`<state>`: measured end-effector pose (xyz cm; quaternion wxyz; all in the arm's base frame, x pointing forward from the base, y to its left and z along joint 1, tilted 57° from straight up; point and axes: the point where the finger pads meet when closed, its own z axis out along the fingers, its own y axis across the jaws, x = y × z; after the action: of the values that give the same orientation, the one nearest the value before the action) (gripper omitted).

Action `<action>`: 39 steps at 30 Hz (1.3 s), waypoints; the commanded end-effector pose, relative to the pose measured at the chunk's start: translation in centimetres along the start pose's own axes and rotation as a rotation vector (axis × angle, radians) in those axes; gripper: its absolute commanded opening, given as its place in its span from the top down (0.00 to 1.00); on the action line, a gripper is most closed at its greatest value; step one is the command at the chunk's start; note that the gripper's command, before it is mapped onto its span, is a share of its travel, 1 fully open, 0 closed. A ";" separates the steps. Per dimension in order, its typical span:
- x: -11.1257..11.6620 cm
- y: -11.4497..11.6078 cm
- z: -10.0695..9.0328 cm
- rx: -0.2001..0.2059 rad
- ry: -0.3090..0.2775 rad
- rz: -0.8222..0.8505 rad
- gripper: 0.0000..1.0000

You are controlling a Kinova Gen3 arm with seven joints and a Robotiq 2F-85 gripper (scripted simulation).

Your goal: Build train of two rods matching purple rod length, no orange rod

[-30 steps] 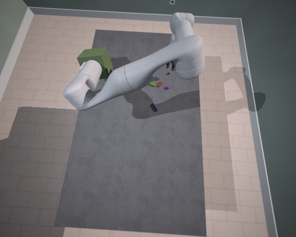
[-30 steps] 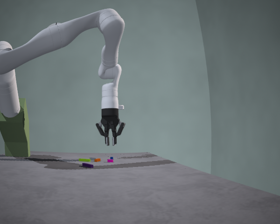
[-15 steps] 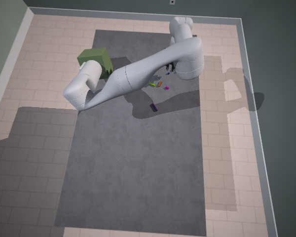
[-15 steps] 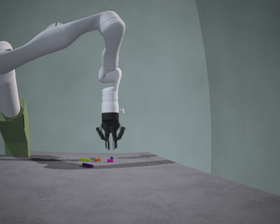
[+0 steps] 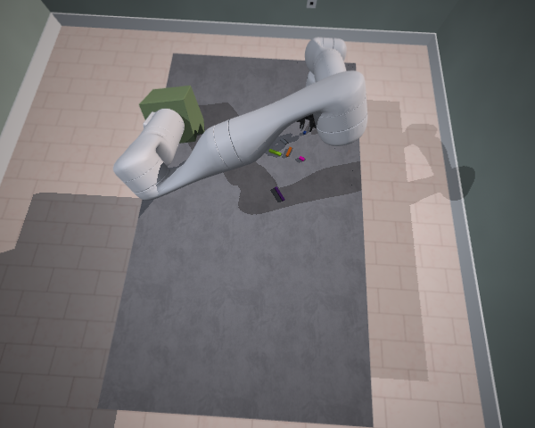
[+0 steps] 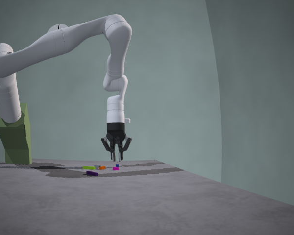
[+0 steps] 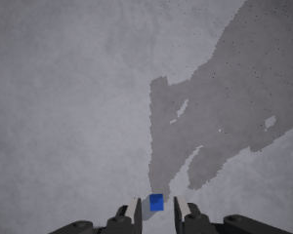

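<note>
My gripper points down, partly open and empty, above the blue rod. The small blue rod lies on the table and shows between the fingertips in the wrist view. The lime rod lies left of the blue one, apart from it. The magenta rod lies nearer the front than the blue one. The purple rod lies alone, farthest forward. The grey rod lies behind the lime and orange rods, hard to make out against the table.
The orange rod lies close to the lime rod's right end, turned differently. The green base block of the arm stands at the left. The arm and its shadows cover part of the grey table.
</note>
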<state>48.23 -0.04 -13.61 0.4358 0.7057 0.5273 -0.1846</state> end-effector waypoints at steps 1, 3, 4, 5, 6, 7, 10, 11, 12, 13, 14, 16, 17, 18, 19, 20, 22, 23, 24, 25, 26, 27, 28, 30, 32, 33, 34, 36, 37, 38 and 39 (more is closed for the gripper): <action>0.0 -0.1 0.3 0.002 -0.001 -0.001 0.76; 0.0 -0.1 0.4 0.002 -0.001 -0.001 0.76; 0.0 -0.1 0.5 0.002 -0.001 -0.001 0.76; 0.0 -0.1 0.5 0.002 -0.001 -0.001 0.76; 0.0 -0.1 0.5 0.002 -0.001 -0.001 0.76; 0.0 -0.1 0.5 0.002 -0.001 -0.001 0.76; 0.0 -0.1 0.6 0.002 -0.001 -0.001 0.76; 0.0 -0.1 0.6 0.002 -0.001 -0.001 0.76; 0.0 -0.1 0.7 0.002 -0.001 -0.001 0.76; 0.0 -0.1 0.7 0.002 -0.001 -0.001 0.76; 0.0 -0.1 0.7 0.002 -0.001 -0.001 0.76; 0.0 -0.1 0.7 0.002 -0.001 -0.001 0.76; 0.0 -0.1 0.7 0.002 -0.001 -0.001 0.76; 0.0 -0.1 0.7 0.002 -0.001 -0.001 0.76; 0.0 -0.1 0.7 0.002 -0.001 -0.001 0.76; 0.0 -0.1 0.7 0.002 -0.001 -0.001 0.76; 0.0 -0.1 0.7 0.002 -0.001 -0.001 0.76; 0.0 -0.1 0.7 0.002 -0.001 -0.001 0.76; 0.0 -0.1 0.7 0.002 -0.001 -0.001 0.76; 0.0 -0.1 0.7 0.002 -0.001 -0.001 0.76; 0.0 -0.1 0.7 0.002 -0.001 -0.001 0.76; 0.0 -0.1 0.7 0.002 -0.001 -0.001 0.76; 0.0 -0.1 0.7 0.002 -0.001 -0.001 0.76; 0.0 -0.1 0.7 0.002 -0.001 -0.001 0.76; 0.0 -0.1 0.7 0.002 -0.001 -0.001 0.76; 0.0 -0.1 0.7 0.002 -0.001 -0.001 0.76; 0.0 -0.1 0.7 0.002 -0.001 -0.001 0.76; 0.0 -0.1 0.7 0.002 -0.001 -0.001 0.76; 0.0 -0.1 0.7 0.002 -0.001 -0.001 0.76; 0.0 -0.1 0.7 0.002 -0.001 -0.001 0.76; 0.0 -0.1 0.7 0.002 -0.001 -0.001 0.76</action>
<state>48.26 -0.70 -14.05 0.4355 0.7058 0.5267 -0.1864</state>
